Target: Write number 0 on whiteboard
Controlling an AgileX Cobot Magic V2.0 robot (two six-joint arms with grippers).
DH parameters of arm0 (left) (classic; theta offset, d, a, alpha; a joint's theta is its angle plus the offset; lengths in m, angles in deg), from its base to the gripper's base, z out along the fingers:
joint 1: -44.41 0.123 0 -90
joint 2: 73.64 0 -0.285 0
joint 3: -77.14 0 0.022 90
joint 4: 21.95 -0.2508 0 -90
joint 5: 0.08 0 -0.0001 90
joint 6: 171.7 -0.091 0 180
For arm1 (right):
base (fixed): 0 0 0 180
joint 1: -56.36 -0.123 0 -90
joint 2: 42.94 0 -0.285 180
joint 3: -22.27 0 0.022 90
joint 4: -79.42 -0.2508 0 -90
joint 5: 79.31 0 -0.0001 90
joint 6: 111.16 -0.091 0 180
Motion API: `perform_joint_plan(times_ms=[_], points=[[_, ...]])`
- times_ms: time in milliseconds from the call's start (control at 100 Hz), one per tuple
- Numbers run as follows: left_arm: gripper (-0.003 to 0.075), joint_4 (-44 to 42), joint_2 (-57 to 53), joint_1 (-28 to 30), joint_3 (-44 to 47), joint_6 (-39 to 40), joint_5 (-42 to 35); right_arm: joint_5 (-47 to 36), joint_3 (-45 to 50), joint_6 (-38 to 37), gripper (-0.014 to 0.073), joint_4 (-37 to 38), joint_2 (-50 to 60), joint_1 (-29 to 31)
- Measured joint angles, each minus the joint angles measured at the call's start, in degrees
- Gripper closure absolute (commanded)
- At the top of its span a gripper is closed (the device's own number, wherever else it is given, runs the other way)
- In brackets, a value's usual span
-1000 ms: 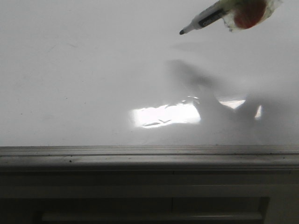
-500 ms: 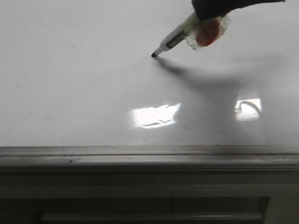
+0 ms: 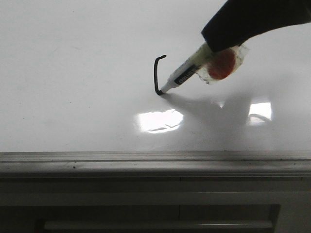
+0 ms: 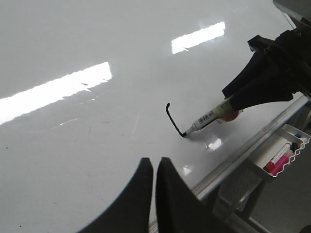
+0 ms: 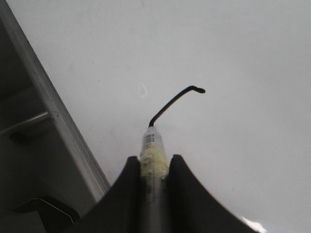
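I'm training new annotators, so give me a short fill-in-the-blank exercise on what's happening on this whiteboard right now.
1. The marker is gripped by the ____ gripper.
2. The stroke drawn so far is ____ in color.
3. The left gripper has its fingers ____ and holds nothing.
4. The marker's tip touches the ____.

Missing words: right; black; closed; whiteboard

Nothing legible showed. The white marker pen [image 3: 182, 77] in my right pincer [image 5: 154, 167] carried a dark label with pale lettering too blurred to read. On the glossy white whiteboard [image 3: 73, 73], the black marker stroke [image 3: 157, 73] formed no complete numeral.
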Motion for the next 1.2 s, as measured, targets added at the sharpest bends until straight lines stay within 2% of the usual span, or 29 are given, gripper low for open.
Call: perform_joint_plan(times_ms=[210, 560, 760, 1010, 1200], points=[[0.074, 0.2, 0.0, 0.0, 0.0, 0.0, 0.0, 4.2, -0.5, -14.8, 0.0642, 12.4, 2.1, -0.6], [0.074, 0.3, 0.0, 0.0, 0.0, 0.0, 0.0, 7.4, -2.3, -28.2, 0.0642, 24.0, 3.9, -0.7], [0.074, 0.3, 0.0, 0.0, 0.0, 0.0, 0.0, 7.8, -5.7, -30.5, 0.0642, 30.6, 3.3, -0.7], [0.074, 0.3, 0.0, 0.0, 0.0, 0.1, 0.0, 10.8, -10.0, -30.6, 0.0642, 30.9, -0.7, -0.9], [0.074, 0.3, 0.0, 0.0, 0.0, 0.3, 0.0, 5.9, -11.6, -30.7, 0.0642, 33.3, -4.0, -3.9]])
